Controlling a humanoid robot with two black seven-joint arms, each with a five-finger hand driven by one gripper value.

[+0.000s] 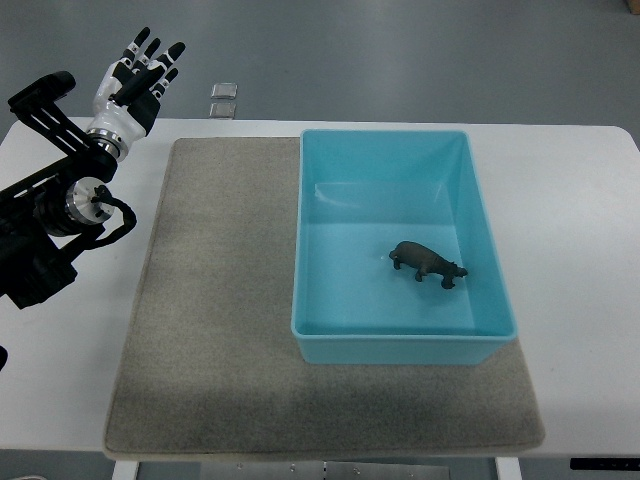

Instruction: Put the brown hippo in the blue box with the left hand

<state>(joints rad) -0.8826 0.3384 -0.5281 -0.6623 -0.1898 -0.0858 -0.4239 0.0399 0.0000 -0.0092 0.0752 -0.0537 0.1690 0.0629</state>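
A white table carries a grey felt mat, with grey floor beyond its far edge.

One cam only, top view, so no shared area w/ another view. Looks steeply down from robot's side, facing the far floor at top of frame. Mid distance: whole mat and box fit in; table cut at side edges.

No readable text, labels, brands, numbers or signs anywhere
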